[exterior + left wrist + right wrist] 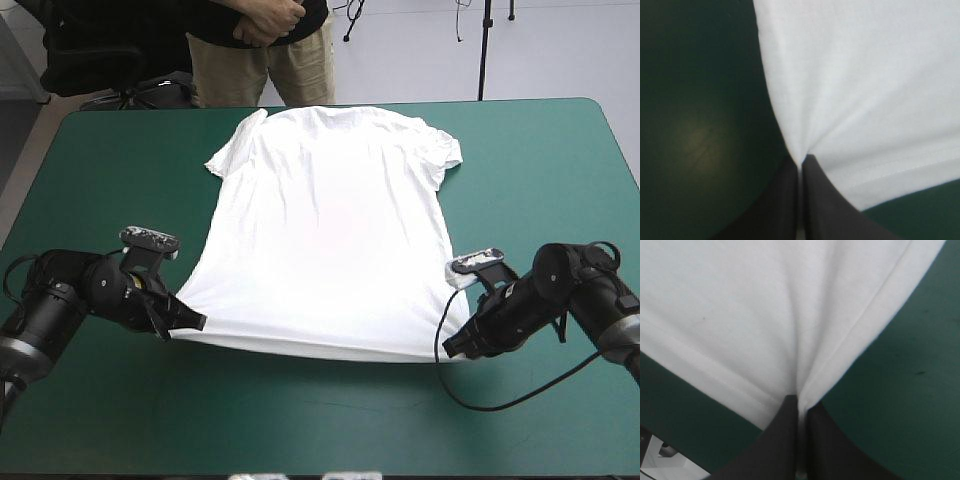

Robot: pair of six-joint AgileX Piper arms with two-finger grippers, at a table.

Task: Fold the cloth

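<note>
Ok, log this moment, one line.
T-shirt spread flat | left gripper shut on hem corner | right gripper shut on hem corner | fold not begun

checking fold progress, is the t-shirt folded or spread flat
Spread flat, unfolded. The T-shirt lies open on the teal-green cover, both sleeves out; the left gripper and right gripper each pinch a near hem corner.

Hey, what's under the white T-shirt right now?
The T-shirt lies spread on the teal-green cover, which shows all around it. The left end effector and right end effector pinch its near hem corners. Anything beneath the fabric is hidden.
</note>
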